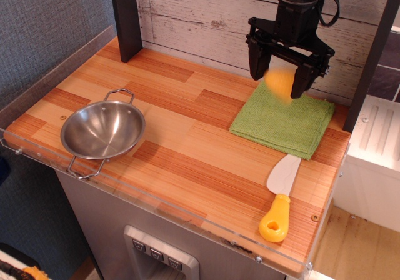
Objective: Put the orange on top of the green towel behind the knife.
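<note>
The corn cob (pixel 279 82), a yellow-orange toy, shows as a blur just above the back edge of the green towel (pixel 282 122), below and between the black fingers. My gripper (pixel 276 84) hangs over the towel's back part with its jaws spread and no firm hold on the toy. The knife (pixel 279 200), white blade and yellow handle, lies in front of the towel near the counter's front right edge.
A steel bowl (pixel 103 130) with two handles sits at the counter's left. A dark post (pixel 125 17) stands at the back left and another (pixel 372 55) at the right. A plank wall (pixel 206 17) runs behind; a clear rim edges the counter.
</note>
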### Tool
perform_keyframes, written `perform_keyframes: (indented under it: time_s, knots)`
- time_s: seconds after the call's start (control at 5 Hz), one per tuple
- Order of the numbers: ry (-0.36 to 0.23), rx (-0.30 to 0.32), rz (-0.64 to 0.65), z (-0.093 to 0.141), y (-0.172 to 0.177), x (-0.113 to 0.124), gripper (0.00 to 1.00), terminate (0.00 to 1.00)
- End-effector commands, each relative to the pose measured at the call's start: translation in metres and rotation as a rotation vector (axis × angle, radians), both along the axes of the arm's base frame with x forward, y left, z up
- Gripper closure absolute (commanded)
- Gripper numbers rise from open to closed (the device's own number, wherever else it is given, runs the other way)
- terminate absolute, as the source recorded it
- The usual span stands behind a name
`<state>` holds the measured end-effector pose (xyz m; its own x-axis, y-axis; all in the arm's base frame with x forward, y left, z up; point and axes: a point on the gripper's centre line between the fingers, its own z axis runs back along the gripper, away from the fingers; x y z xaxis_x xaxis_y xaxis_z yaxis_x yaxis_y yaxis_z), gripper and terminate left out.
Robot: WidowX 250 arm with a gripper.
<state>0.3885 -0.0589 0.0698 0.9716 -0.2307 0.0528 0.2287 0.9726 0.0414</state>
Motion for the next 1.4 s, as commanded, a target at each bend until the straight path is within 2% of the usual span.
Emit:
perform_keyframes:
  time_s: [0.0, 0.2, 0.4, 0.6, 0.8, 1.0, 1.2]
  knots:
    - [-0.076, -0.026, -0.008, 0.03, 0.007, -0.011, 0.0, 0.0]
    - [-0.112, -0.027, 0.077, 0.057, 0.038, -0.031, 0.0, 0.0]
    - [-0.109, -0.044, 0.136, 0.063, 0.062, -0.058, 0.0, 0.0]
    - [-0.097, -0.057, 0.153, 0.061, 0.07, -0.08, 0.0, 0.0]
    - [-0.097, -0.07, 0.151, 0.064, 0.069, -0.09, 0.0, 0.0]
    - [-0.107, -0.132, 0.182, 0.069, 0.073, -0.097, 0.0, 0.0]
    - [-0.107, -0.132, 0.182, 0.069, 0.073, -0.097, 0.0, 0.0]
